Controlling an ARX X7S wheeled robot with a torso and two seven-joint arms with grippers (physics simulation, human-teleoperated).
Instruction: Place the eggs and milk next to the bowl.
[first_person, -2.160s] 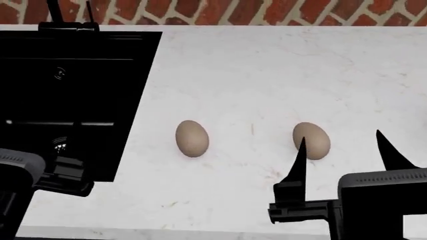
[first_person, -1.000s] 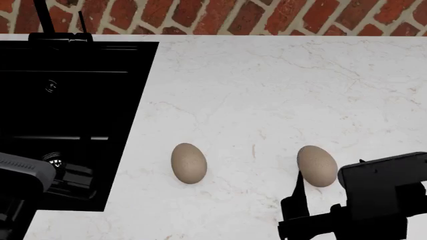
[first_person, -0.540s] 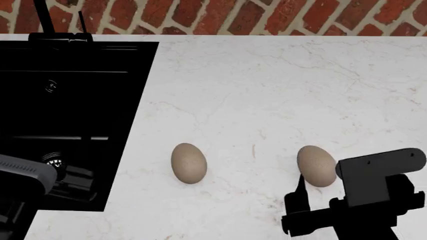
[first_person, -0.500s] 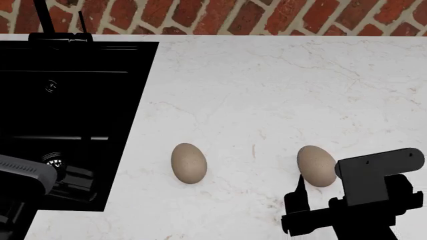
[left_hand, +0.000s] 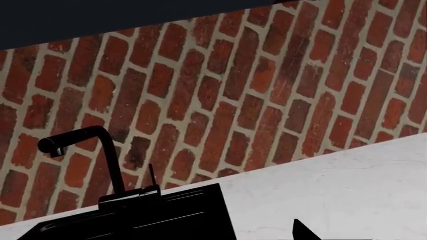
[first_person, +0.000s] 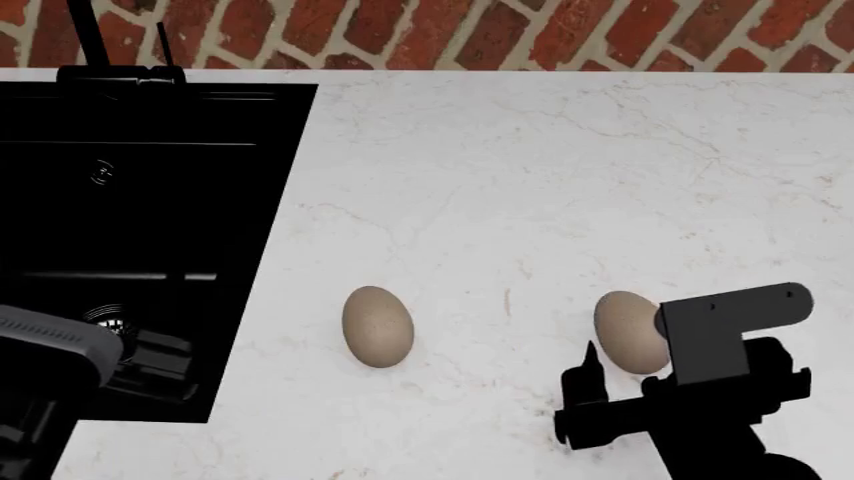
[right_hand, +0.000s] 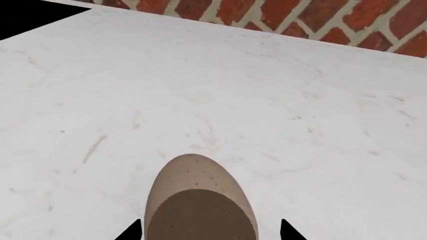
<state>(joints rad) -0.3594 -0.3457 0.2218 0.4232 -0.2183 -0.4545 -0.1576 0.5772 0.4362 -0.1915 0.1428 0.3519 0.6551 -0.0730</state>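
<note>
- The right-hand egg (first_person: 629, 330) lies on the white marble counter (first_person: 561, 180), directly ahead of the right gripper (right_hand: 210, 231). In the right wrist view the egg fills the gap between the two dark fingertips (right_hand: 131, 232), one tip on each side of it.
- The long axis of this egg runs away from you, in line with the gripper's approach. Expect the fingers to close across its narrow width.
- The right gripper's fingers stand apart. They straddle the egg, and contact is not visible on either side.
- The other egg (first_person: 378, 326) lies on the same counter, well apart to the left, between the first egg and the black sink (first_person: 134, 200). Its long axis also points away from you.
- Use the right arm for the right-hand egg; it is clearly the nearer arm. The left arm (first_person: 47, 350) sits low over the sink edge.
- The left gripper shows only one dark tip (left_hand: 303, 231) in the left wrist view. You cannot tell whether it is apart or together.
- The bowl and the milk appear in no view. Locate them before you plan a carry direction.
</note>
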